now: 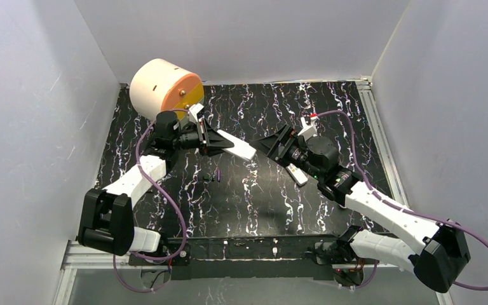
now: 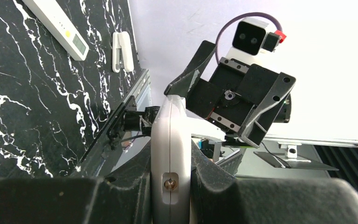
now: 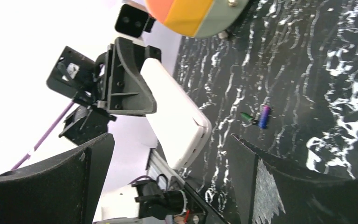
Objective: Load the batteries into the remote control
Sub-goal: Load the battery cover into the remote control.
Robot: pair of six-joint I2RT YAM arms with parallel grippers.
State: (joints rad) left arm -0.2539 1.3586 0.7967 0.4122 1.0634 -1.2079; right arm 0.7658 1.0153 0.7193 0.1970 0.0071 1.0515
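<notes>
Closest to the arm bases it's just the black marbled tabletop (image 1: 260, 210). The batteries (image 1: 213, 176) lie loose on it, a bit to 9 o'clock of its middle. I can only make out two: a purple one (image 3: 264, 116) and a dark green one (image 3: 248, 118), right up against each other. Off at 3 o'clock from them a second remote (image 1: 297, 173) lies flat. The right wrist hangs over it, so the top view only catches a sliver. The left wrist view shows it better, with a small white panel (image 2: 121, 51) lying just beside it, not touching.

Further out, the remote (image 1: 236, 146) is up off the tabletop. The left end effector (image 1: 217, 142) pinches one end of it, with a finger on each flat face. Its free end points to roughly 4 o'clock. The batteries sit down at about 7 o'clock from it, well apart from both end effectors. The right end effector (image 1: 273, 143) is spread wide and faces that free end. One fingertip is right at the remote's tip, but I can't tell if it's touching.

Farthest back, in the 11 o'clock corner, a fat peach drum (image 1: 162, 89) with an orange-and-yellow face lies on its side just behind the left wrist.

Poses: the left arm climbs toward 12 o'clock, then its wrist turns to 3 o'clock. The right arm stretches from its elbow at 4 o'clock up toward 10 o'clock.
</notes>
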